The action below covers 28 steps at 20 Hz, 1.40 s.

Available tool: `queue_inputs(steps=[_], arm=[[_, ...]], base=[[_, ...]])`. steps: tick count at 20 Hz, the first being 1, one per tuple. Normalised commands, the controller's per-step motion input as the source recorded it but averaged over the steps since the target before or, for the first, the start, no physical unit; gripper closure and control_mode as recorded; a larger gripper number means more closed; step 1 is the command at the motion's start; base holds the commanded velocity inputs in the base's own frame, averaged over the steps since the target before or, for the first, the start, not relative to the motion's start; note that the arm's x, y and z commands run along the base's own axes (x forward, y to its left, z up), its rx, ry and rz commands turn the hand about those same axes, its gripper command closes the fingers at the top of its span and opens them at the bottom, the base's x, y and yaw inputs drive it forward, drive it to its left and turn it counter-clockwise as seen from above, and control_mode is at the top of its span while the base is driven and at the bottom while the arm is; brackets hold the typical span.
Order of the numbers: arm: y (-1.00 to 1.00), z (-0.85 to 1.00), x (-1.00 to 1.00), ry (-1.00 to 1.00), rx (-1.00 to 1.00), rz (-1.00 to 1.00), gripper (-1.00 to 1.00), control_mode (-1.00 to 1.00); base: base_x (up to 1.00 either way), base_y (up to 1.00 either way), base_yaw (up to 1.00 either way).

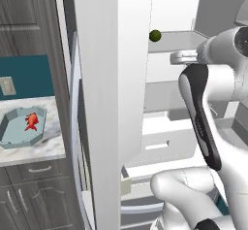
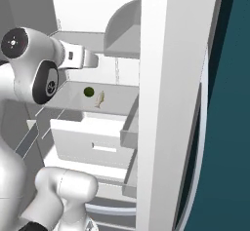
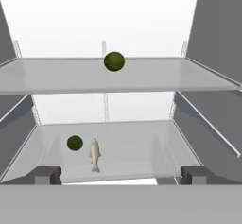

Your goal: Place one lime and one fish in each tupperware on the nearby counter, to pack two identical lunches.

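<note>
On the marble counter at the left stands a pale teal octagonal tupperware with a red-orange fish lying in it. Inside the open fridge, one lime rests on the upper shelf, seen also as a lime beside the door edge. A second lime lies on the lower shelf right next to a pale cream fish; this pair shows again as lime and fish. My gripper is open and empty, held in front of the shelves, short of the lower shelf's front edge.
The open white fridge door stands between the arm and the counter. Another fridge door rises on the right. A white drawer sits under the lower shelf. Dark cabinets run below the counter.
</note>
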Motion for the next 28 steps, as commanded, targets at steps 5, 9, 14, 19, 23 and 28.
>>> queue_inputs(steps=[5, 9, 14, 19, 23, 28], arm=[[0.00, 0.00, 0.78, 0.00, 0.00, 0.00, -1.00, -1.00], [0.00, 0.00, 0.80, 0.00, 0.01, 0.00, -1.00, -1.00], [0.00, 0.00, 0.68, 0.00, 0.01, 0.00, -1.00, -1.00], [0.00, 0.00, 0.58, 0.00, 0.01, 0.00, -1.00, -1.00], [-0.02, 0.00, 0.61, 0.00, 0.00, -0.03, -1.00, -1.00], [-0.14, 0.00, 0.63, 0.02, 0.00, -0.02, -1.00, -1.00]], base=[[0.00, 0.00, 0.00], [0.00, 0.00, 0.00], [0.00, 0.00, 0.00], [0.00, 0.00, 0.00], [0.00, 0.00, 0.00], [0.00, 0.00, 0.00]])
